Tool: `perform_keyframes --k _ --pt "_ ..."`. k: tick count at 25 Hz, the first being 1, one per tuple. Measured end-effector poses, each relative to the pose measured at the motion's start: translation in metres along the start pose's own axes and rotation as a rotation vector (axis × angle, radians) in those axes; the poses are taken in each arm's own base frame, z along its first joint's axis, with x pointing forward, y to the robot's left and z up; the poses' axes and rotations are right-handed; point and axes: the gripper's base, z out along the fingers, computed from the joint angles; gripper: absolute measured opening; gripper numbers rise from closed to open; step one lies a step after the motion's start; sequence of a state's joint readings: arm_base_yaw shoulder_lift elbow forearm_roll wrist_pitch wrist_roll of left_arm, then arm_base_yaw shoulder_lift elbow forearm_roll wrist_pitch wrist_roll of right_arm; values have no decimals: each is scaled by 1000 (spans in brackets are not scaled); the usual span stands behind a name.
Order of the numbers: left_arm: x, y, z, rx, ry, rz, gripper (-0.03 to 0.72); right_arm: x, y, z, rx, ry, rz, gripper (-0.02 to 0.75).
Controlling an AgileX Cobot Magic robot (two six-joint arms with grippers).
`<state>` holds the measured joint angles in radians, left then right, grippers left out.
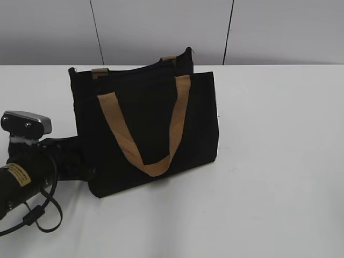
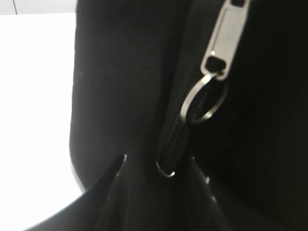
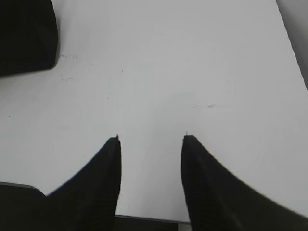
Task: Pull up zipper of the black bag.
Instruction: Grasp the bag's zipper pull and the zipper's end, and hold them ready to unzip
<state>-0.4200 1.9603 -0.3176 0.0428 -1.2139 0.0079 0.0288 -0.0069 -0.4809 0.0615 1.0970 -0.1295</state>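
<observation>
The black bag (image 1: 145, 123) stands on the white table (image 1: 279, 161) with its tan handles hanging down the front. My left gripper (image 1: 83, 164) reaches against the bag's lower left side. In the left wrist view the zipper (image 2: 225, 33) is a silver slider with a round ring (image 2: 204, 98) and a dark tab hanging from it. The tab's end lies between the open fingers of the left gripper (image 2: 158, 160), which are close against the black fabric (image 2: 120, 86). My right gripper (image 3: 151, 138) is open and empty over bare table. It does not show in the exterior view.
A corner of the black bag (image 3: 26, 33) shows at the top left of the right wrist view. The table's near edge (image 3: 149, 219) runs just below the right fingers. A black cable (image 1: 37, 215) loops under the left arm. A grey wall stands behind the table.
</observation>
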Motion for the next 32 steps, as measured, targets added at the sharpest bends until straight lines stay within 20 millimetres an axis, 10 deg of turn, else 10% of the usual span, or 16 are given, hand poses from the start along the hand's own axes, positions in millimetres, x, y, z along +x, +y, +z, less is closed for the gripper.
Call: perform_keyframes --k 10,20,32 --pt "-7 0 8 4 -33 3 279 0 0 0 0 0 0 327" --pt "-10 0 5 2 -44 3 29 0 0 0 0 0 0 327" --pt "-54 5 -54 -69 -238 -48 29 0 0 0 0 0 0 327"
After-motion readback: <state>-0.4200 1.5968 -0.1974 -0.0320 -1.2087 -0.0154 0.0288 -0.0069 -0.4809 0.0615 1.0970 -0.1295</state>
